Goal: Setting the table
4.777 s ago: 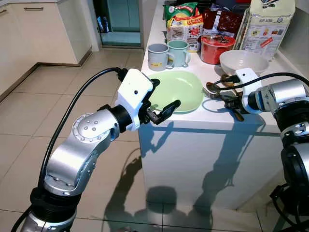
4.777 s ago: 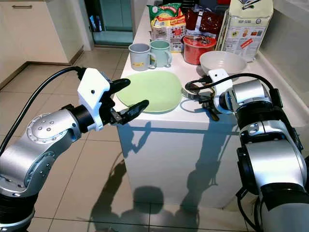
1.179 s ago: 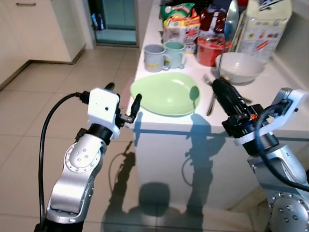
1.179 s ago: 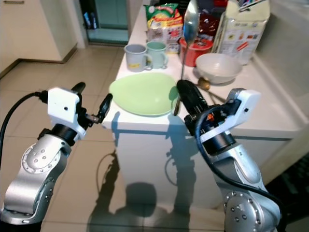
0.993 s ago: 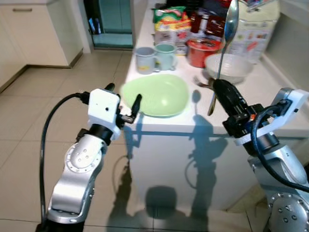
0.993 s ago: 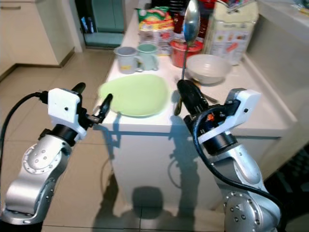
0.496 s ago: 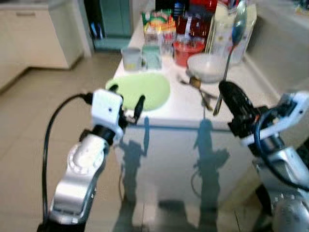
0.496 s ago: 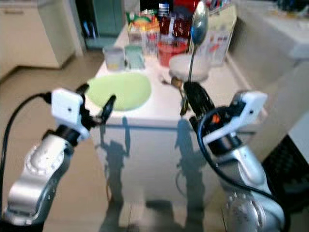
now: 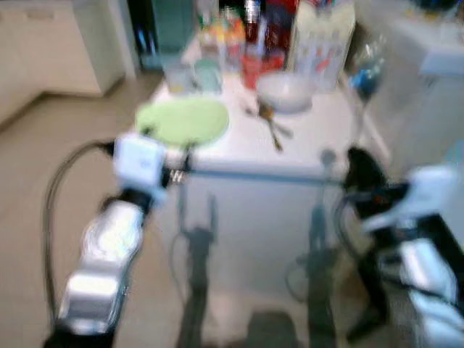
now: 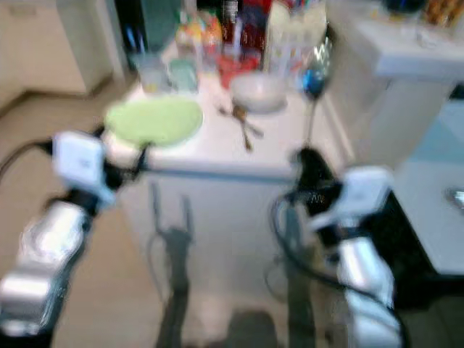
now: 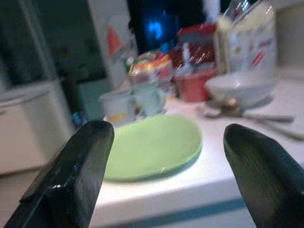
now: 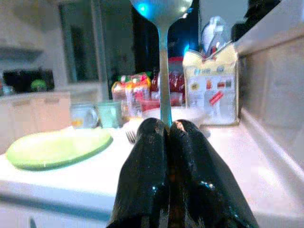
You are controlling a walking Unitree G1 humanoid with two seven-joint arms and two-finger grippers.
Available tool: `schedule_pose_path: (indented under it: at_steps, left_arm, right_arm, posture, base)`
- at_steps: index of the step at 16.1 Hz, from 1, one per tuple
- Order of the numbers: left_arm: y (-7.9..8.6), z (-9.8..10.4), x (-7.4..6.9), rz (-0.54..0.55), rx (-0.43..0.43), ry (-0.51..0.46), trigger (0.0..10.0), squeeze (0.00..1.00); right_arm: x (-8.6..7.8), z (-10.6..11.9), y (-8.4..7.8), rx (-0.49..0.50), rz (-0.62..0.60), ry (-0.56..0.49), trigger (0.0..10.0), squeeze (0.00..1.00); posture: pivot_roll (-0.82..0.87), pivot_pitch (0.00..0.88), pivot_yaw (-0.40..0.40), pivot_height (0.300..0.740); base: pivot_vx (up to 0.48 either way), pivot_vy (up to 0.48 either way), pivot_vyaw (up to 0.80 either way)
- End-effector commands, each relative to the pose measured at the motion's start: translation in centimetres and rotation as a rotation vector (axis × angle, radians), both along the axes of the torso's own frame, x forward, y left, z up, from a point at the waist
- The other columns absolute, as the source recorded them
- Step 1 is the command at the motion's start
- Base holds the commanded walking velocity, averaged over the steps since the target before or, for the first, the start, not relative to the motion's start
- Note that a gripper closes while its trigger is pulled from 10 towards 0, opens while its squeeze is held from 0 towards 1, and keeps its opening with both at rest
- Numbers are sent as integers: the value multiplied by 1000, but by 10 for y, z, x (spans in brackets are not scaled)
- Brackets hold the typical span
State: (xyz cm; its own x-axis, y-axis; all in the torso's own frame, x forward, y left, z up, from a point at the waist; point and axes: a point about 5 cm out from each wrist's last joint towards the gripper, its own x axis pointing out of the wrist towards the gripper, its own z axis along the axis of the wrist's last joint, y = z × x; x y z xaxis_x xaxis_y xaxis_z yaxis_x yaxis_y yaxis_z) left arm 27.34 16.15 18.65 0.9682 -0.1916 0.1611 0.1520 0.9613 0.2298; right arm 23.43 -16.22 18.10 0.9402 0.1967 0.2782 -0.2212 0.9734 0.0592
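A pale green plate (image 9: 183, 119) lies near the front left corner of the white counter (image 9: 304, 156). My right gripper (image 9: 357, 165) is off the counter's front right corner, shut on the handle of a metal spoon (image 12: 162, 57) that stands upright with its bowl on top. My left gripper (image 11: 166, 132) hangs open before the counter's front left edge, higher than the plate and apart from it. A white bowl (image 9: 285, 90) sits behind the plate to the right, and a fork and more cutlery (image 9: 270, 127) lie on the counter beside it.
Two mugs (image 9: 192, 72), a red tub (image 9: 254, 69), snack packets and a tall white bag (image 9: 322, 32) crowd the counter's back. A second pale counter (image 10: 406, 51) stands to the right. Tiled floor (image 9: 43, 145) stretches to the left. Both eye views are blurred.
My right gripper has lifted the spoon off the counter and now holds it upright. The whole picture has slid and blurred, so the camera has moved; the counter looks farther off.
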Motion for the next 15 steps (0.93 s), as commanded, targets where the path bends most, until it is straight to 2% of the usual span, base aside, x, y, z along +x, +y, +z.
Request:
schedule_pose_path:
  at_steps: [1, 6, 13, 15]
  left_arm:
    - [-7, 1, 3, -11, 0, 0, 10000, 0]
    - [-12, -5, 6, -24, 15, 13, 10000, 0]
    - [-12, -5, 11, -6, 18, 10, 10000, 0]
    - [-18, -9, 11, -25, 31, 18, 10000, 0]
  right_arm:
    - [2, 8, -1, -20, -14, -37, 10000, 0]
    - [4, -8, -1, -44, -60, -19, 10000, 0]
    - [8, -9, -1, -41, -85, -19, 10000, 0]
    - [10, -13, -5, -54, -103, 2, 10000, 0]
  posture:
    - [-2, 0, 7, 740]
    - [-8, 0, 16, 740]
    - [-18, 0, 15, 740]
    - [-22, 0, 14, 740]
  base:
    - [0, -322, 0]
    - [0, -339, 0]
    - [0, -369, 0]
    - [0, -390, 0]
